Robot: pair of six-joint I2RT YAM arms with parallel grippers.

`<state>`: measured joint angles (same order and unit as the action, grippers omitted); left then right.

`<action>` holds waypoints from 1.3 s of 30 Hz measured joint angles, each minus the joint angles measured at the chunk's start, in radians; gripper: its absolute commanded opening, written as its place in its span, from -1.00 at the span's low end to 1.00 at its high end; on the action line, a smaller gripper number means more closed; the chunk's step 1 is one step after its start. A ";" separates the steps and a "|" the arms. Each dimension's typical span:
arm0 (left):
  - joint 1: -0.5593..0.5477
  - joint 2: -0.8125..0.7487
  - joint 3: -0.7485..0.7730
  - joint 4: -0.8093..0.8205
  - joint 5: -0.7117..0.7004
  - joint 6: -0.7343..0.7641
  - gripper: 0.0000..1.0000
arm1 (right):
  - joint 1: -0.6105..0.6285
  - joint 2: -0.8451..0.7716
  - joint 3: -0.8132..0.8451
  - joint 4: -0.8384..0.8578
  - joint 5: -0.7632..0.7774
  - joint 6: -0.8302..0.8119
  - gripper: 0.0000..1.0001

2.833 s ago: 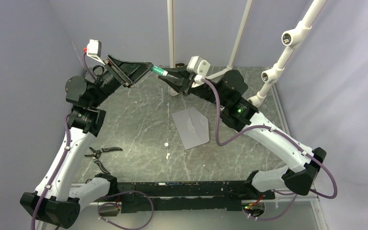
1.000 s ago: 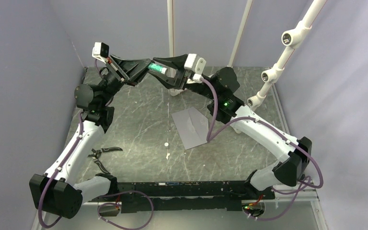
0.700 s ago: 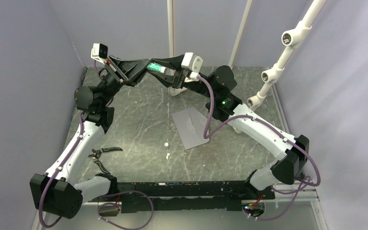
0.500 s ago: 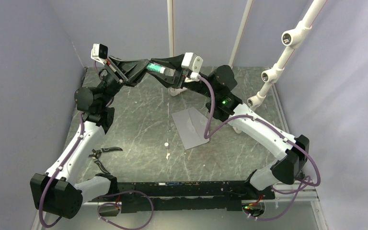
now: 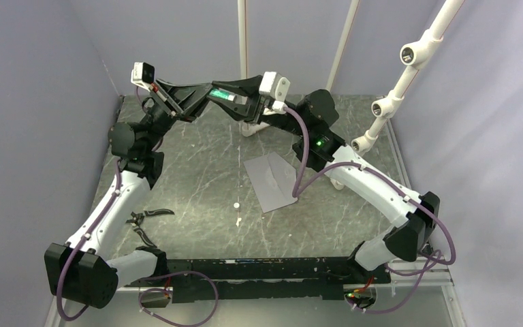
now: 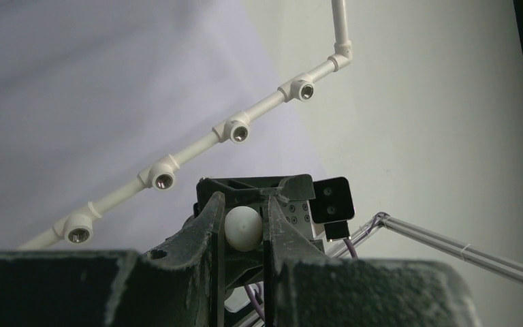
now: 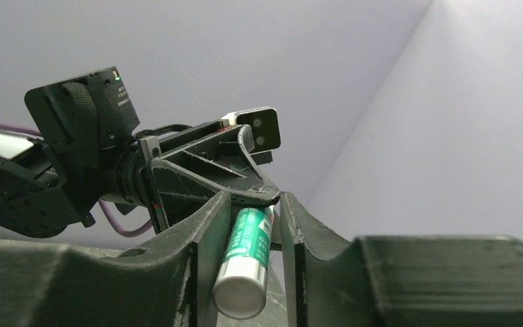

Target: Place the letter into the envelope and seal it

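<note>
The grey envelope (image 5: pixel 272 180) lies flat on the marble table (image 5: pixel 191 177), right of centre, its pointed flap toward the right. The tan letter is not in view. Both grippers are raised high over the table's far edge, meeting tip to tip on a green glue stick (image 5: pixel 222 95). My right gripper (image 5: pixel 238 97) is partly open around the stick's green body (image 7: pixel 250 252). My left gripper (image 5: pixel 201 97) is shut on the stick's white rounded end (image 6: pixel 244 228). The fingertips meet in both the left wrist view (image 6: pixel 244 204) and the right wrist view (image 7: pixel 253 204).
A black scissor-like tool (image 5: pixel 146 215) lies at the table's left. Two small white bits (image 5: pixel 235 205) lie near the envelope's left. White pipe posts (image 5: pixel 244 48) stand at the back and a jointed pipe (image 5: pixel 408 61) at the right. Purple walls close in on three sides.
The left gripper closed and the right one opened wider around the glue stick, which shifted slightly left and up. The right arm stretched further toward the back. The envelope has not moved.
</note>
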<state>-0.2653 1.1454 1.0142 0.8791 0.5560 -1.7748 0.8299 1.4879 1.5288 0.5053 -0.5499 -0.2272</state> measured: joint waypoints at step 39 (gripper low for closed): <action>-0.001 -0.217 0.041 -0.855 -0.066 0.716 -0.05 | -0.043 0.039 0.156 -0.675 0.477 0.274 -1.00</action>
<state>-0.2661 0.9279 1.0554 0.0246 0.4896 -1.0584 0.7864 1.5265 1.6848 -0.1696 -0.0727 0.0471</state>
